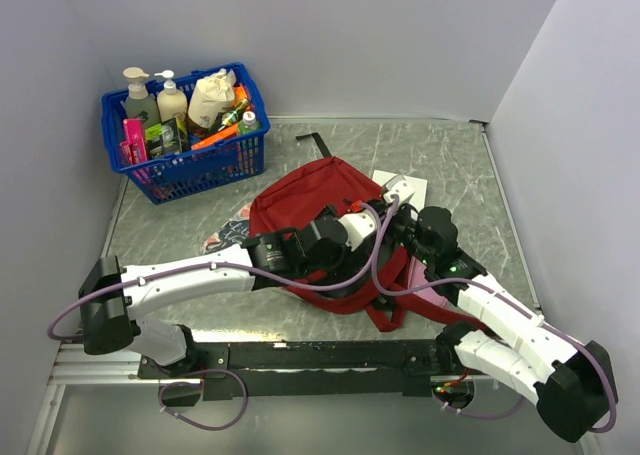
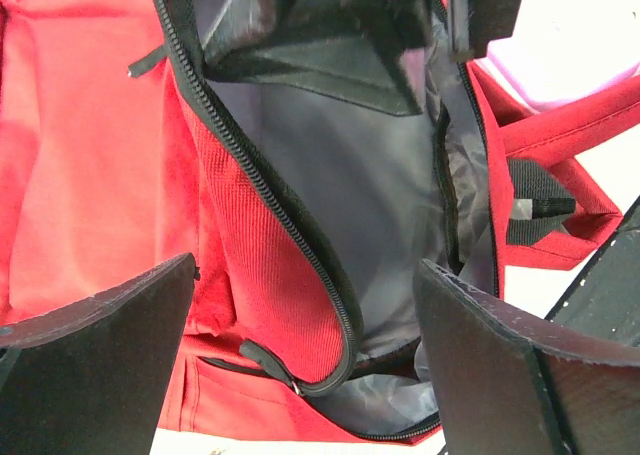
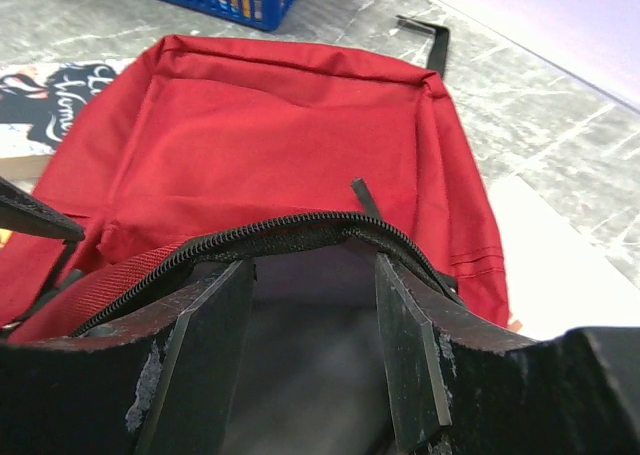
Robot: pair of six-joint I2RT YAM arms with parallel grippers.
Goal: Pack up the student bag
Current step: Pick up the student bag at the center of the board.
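The student bag (image 1: 310,190) lies flat in the middle of the table (image 1: 450,155), its closed bottom toward the far side and its unzipped mouth toward the near right, where both arms meet over it. A black strap (image 1: 315,140) trails from its far edge.

The left pincer (image 2: 305,265) hangs over the mouth with its fingers spread wide apart. Nothing sits between them, and they touch neither cloth nor zipper. In the gap between them the open zipper (image 2: 270,195) curves down the red cloth, with the grey lining (image 2: 380,195) to its right.

The right pincer (image 3: 312,265) comes in from the near right and sits in the mouth itself. Its fingers are partly apart – a clear gap shows between them – and their tips are tucked just under the zipped lip, which arches across both. Only the dim inside of the bag shows in the gap, with nothing pinched there.

A white sheet (image 3: 560,255) lies on the table beside the bag's right edge, and a printed book (image 3: 40,105) lies at its left edge, partly under the cloth. A blue basket (image 1: 185,170) of bottles stands in the far left corner, well apart from the bag.
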